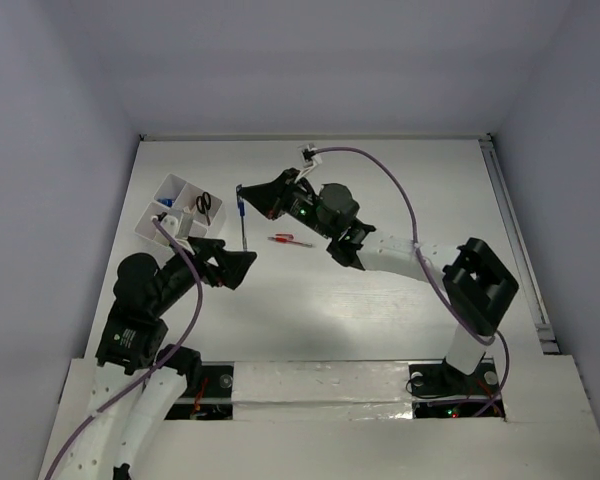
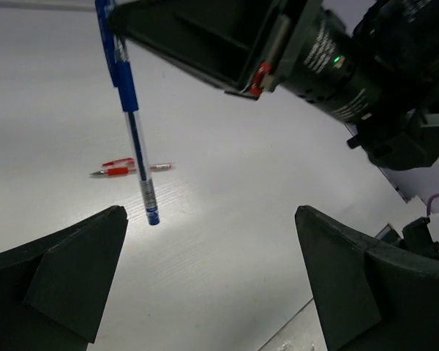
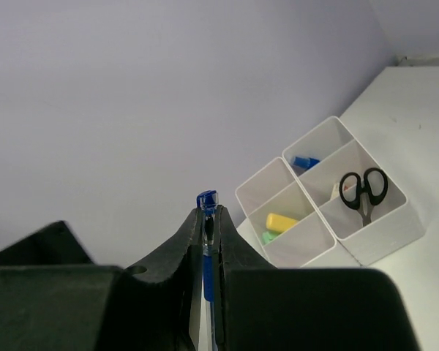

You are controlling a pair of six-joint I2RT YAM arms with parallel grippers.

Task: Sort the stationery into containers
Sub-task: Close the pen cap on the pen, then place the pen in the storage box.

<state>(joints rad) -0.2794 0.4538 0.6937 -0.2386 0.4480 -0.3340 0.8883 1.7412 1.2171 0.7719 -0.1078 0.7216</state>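
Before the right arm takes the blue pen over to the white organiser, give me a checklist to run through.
1. Right gripper shut on the blue pen: ok.
2. Left gripper open, its fingers apart from the pen: ok.
3. Pen tip off the table: ok.
4. Organiser upright, compartments open at the top: ok.
5. Room left in the compartment with the scissors: ok.
6. Red pen sorted: not ok, it lies on the table.
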